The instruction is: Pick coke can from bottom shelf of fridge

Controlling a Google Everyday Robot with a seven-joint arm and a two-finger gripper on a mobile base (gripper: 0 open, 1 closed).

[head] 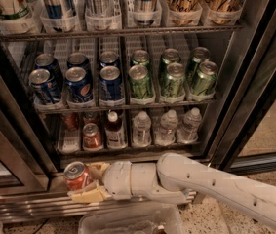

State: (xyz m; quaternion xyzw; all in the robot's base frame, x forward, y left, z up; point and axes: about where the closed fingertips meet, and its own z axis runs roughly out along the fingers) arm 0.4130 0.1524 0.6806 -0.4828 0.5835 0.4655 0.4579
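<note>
The gripper (pixel 82 183) sits low before the fridge (pixel 235 82), its fingers (pixel 91 195) clenched on the coke can (pixel 75 174). The can is tilted, clear of the bottom-shelf bench (pixel 128 153), just outside its front edge near the left corner.

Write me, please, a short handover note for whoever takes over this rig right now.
Gripper: low at the front left of the fridge, shut on the coke can, with one finger behind it and one in front.
Coke can: held outside the bottom shelf, in front of its steel edge and over the ribbed base.
Done: the can is grasped and off the shelf.
Left: probably only to draw back and carry it clear of the fridge. Mind the clear bin just below the arm.
Note: another red can stands on the bottom shelf.
</note>
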